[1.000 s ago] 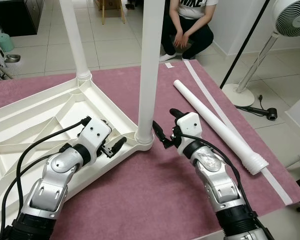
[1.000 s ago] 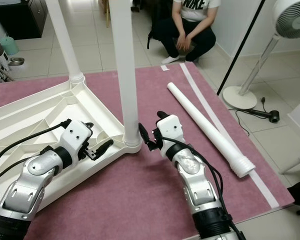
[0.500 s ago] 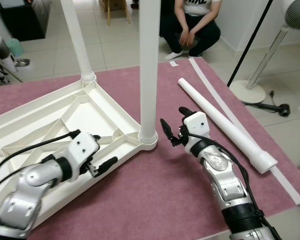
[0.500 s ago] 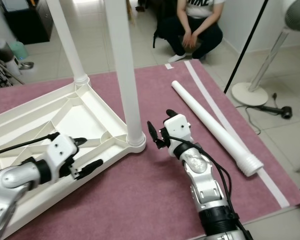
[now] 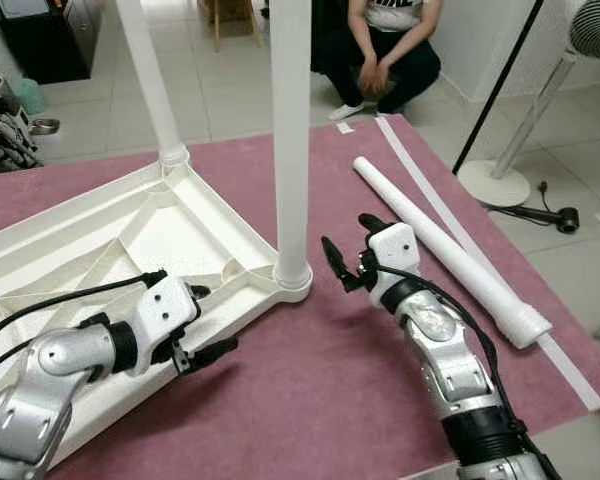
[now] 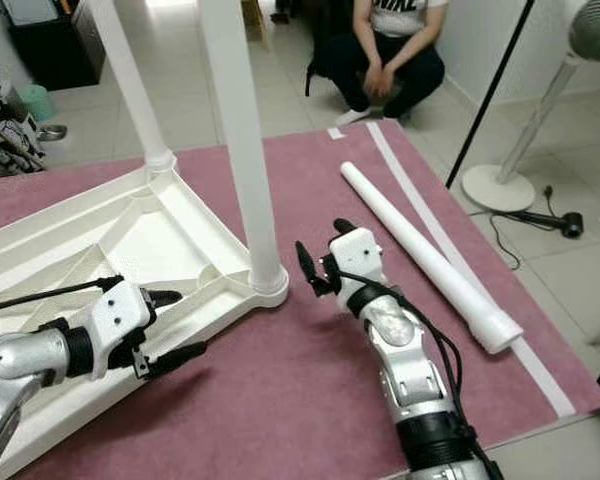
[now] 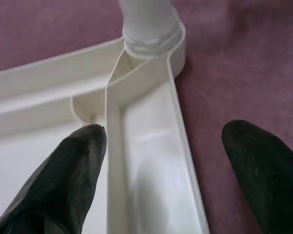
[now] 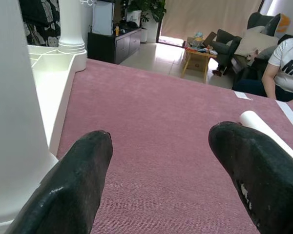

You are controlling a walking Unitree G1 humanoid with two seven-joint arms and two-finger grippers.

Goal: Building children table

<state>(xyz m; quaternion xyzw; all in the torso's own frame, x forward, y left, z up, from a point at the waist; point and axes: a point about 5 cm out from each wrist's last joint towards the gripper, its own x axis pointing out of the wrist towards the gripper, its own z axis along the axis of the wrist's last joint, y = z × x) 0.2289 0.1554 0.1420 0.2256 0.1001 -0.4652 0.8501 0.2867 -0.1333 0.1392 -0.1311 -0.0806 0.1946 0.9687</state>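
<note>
The loose leg [image 5: 445, 250] lies flat, pointing away toward the person [image 5: 385, 45].

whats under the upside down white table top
The white table top lies flipped on a pink rug, ribs up, with two legs standing in its corner sockets. Rug shows all around its edge; whatever sits directly beneath the panel is covered.

White plastic tabletop [image 5: 100, 250], white fitted legs [image 5: 290, 130], white loose leg [image 5: 440, 245], plain mauve-pink carpet [image 5: 320, 390], left tool [image 5: 202, 322] black-fingered, right tool [image 5: 348, 250] black-fingered, person's trousers [image 5: 380, 60] black
</note>
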